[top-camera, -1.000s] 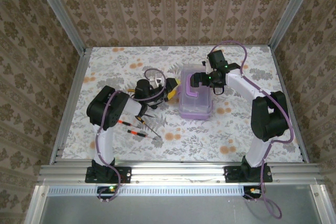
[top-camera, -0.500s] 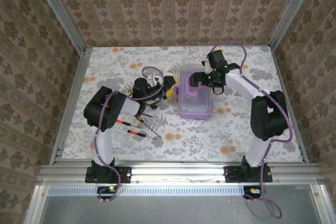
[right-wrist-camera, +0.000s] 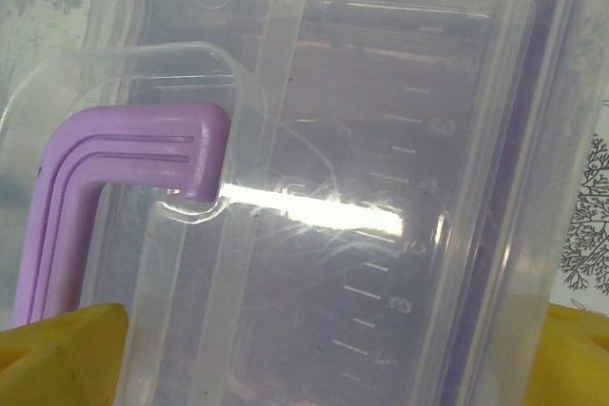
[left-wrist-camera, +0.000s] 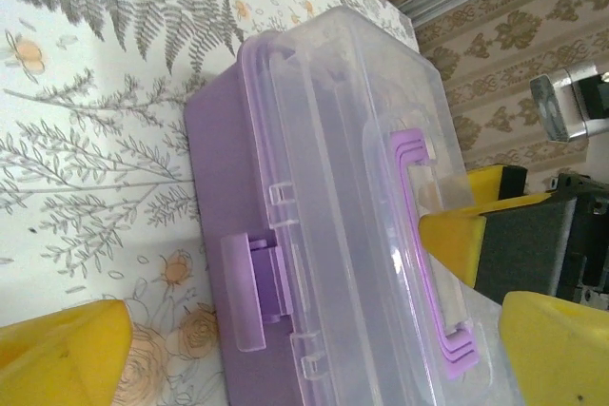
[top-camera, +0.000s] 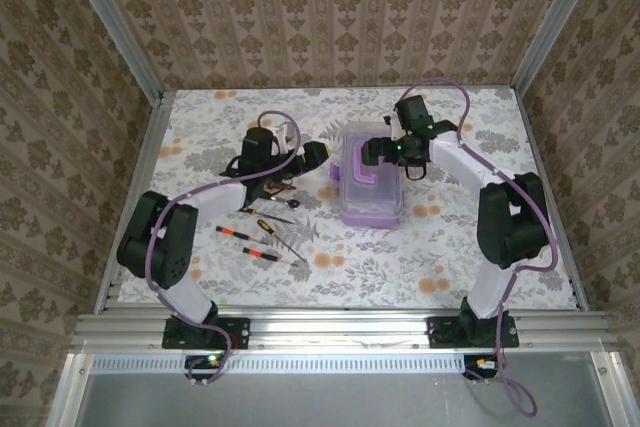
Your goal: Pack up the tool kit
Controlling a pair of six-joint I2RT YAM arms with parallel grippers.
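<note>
Tool kit box centre-right in top view, clear lid down, purple handle on top; right gripper over box's upper end, jaws spread wide, lid between yellow fingertips, nothing clamped; left gripper just left of box, apart from it, jaws wide, holding nothing; screwdrivers loose on table, lower left of box.

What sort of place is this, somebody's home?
Probably not: it looks like a staged robot test booth. Wallpapered panels sit in a bare aluminium frame, and the left arm and right arm are bolted to a rail at the edge of the floral table.
</note>
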